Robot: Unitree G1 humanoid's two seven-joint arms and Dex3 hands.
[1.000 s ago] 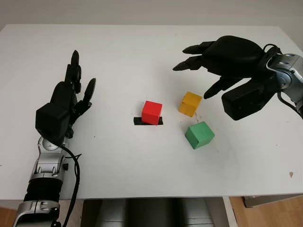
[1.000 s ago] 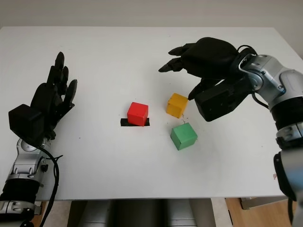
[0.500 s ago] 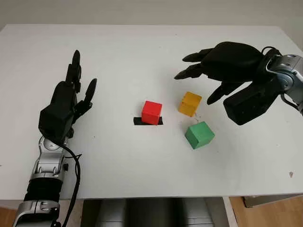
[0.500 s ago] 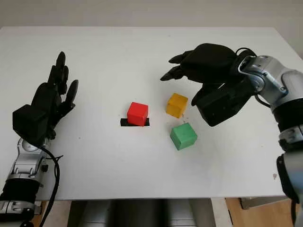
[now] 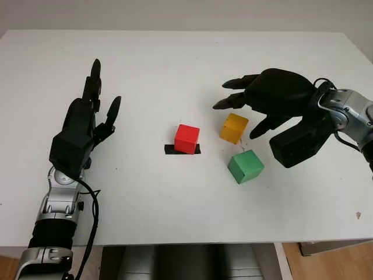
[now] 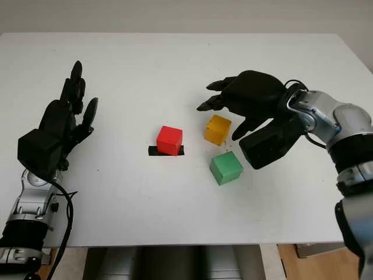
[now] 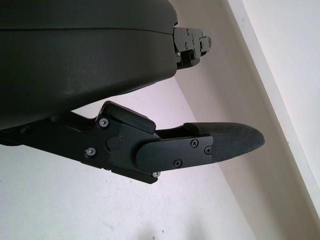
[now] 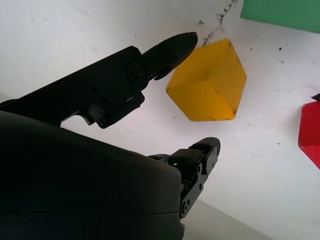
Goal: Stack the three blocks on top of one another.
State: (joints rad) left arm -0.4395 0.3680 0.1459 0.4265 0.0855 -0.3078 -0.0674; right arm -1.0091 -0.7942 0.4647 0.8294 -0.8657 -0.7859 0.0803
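Near the middle of the counter (image 5: 175, 64), the yellow block (image 5: 233, 128) sits directly under the right hand (image 5: 274, 96), whose fingers (image 5: 233, 100) are uncurled and hold nothing. In the right wrist view the yellow block (image 8: 207, 82) lies between one fingertip and the other fingers, with the one fingertip overlapping its edge in the view, but nothing is touching it. That is the relation the next move turns on: the block is straight below the fingers, and a short descent followed by a close looks like all that is needed. The block is a cube with no long axis, sitting turned a little on the counter.

From the yellow block, the red block (image 5: 187, 139) lies at about 9 o'clock, standing on a strip of black tape (image 5: 182, 150). The green block (image 5: 245, 166) lies at about 5 o'clock, close by but not touching. The right hand is far nearer all three.

The left hand (image 5: 84, 125) is open, well away at 9 o'clock over bare counter.

Count: three blocks, one of each colour, none stacked yet; one tape strip; two hands.
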